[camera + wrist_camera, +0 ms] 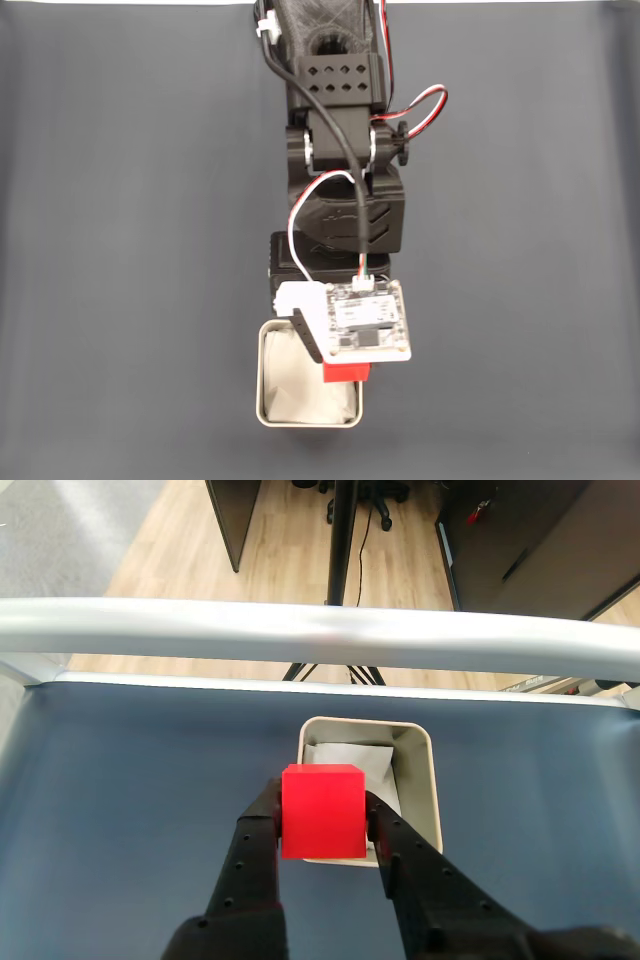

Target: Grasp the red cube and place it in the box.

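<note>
The red cube (321, 811) is pinched between my gripper's (322, 815) two black fingers, held above the near edge of the box (419, 780). The box is a pale grey square tray with white crumpled lining. In the fixed view the box (270, 400) lies at the bottom centre, and a sliver of the red cube (346, 372) shows under the wrist's white camera board, over the box's upper right corner. My gripper (335, 360) is mostly hidden there by the board and arm.
A dark mat (120, 250) covers the table. A silver rail (320, 630) runs along the table's far edge in the wrist view, with wooden floor, a stand pole and furniture behind. The arm (335, 120) reaches in from the top of the fixed view.
</note>
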Controlling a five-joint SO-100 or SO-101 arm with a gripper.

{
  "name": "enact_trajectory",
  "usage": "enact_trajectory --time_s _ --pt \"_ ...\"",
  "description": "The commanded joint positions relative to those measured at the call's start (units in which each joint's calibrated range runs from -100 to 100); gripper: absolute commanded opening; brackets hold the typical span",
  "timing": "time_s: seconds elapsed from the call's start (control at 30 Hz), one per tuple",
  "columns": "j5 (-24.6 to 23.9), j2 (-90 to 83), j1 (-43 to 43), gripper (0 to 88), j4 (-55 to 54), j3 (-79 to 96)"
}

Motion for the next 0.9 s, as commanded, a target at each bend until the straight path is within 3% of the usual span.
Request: enact_trajectory --time_s 0.0,0.87 --pt "-0.05 -0.65 1.04 3.6 -0.37 -2.94" --pt "0.15 1.95 2.60 4.1 -1.76 -4.85"
